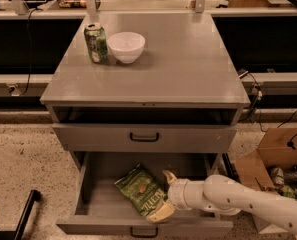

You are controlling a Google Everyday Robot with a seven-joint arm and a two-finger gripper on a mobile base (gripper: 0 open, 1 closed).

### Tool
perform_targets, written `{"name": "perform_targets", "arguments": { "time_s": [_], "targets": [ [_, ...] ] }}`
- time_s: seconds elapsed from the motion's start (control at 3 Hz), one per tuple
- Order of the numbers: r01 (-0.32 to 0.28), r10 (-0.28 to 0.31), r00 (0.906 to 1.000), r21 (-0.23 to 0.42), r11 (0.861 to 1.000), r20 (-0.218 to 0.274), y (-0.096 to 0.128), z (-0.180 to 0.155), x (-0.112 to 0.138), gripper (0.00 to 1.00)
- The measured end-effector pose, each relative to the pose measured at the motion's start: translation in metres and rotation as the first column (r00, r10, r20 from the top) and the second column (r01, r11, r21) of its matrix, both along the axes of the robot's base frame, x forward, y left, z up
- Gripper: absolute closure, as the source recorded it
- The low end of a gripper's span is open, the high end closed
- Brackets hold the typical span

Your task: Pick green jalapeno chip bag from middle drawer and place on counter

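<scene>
The green jalapeno chip bag lies tilted inside the middle drawer, which is pulled open at the bottom of the cabinet. My gripper reaches in from the right on a white arm. Its fingers are spread, one fingertip above the bag's right edge and one below it, straddling the bag's right end. The counter is the grey cabinet top above.
A green drink can and a white bowl stand at the counter's back left. A closed drawer front sits above the open one. A cardboard box with items stands on the floor at right.
</scene>
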State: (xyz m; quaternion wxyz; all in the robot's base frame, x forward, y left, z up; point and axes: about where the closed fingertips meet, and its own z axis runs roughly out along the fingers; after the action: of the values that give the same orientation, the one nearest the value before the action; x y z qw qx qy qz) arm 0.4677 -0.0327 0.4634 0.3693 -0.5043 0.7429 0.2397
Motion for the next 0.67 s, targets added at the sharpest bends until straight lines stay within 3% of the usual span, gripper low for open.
{"name": "perform_targets", "arguments": {
  "time_s": [0.33, 0.67],
  "targets": [
    [0.021, -0.021, 0.9996, -0.004, 1.0, -0.019, 0.003, -0.014, 0.007, 0.07],
    [0.042, -0.042, 0.9989, 0.001, 0.999, -0.019, 0.002, -0.016, 0.021, 0.08]
  ]
}}
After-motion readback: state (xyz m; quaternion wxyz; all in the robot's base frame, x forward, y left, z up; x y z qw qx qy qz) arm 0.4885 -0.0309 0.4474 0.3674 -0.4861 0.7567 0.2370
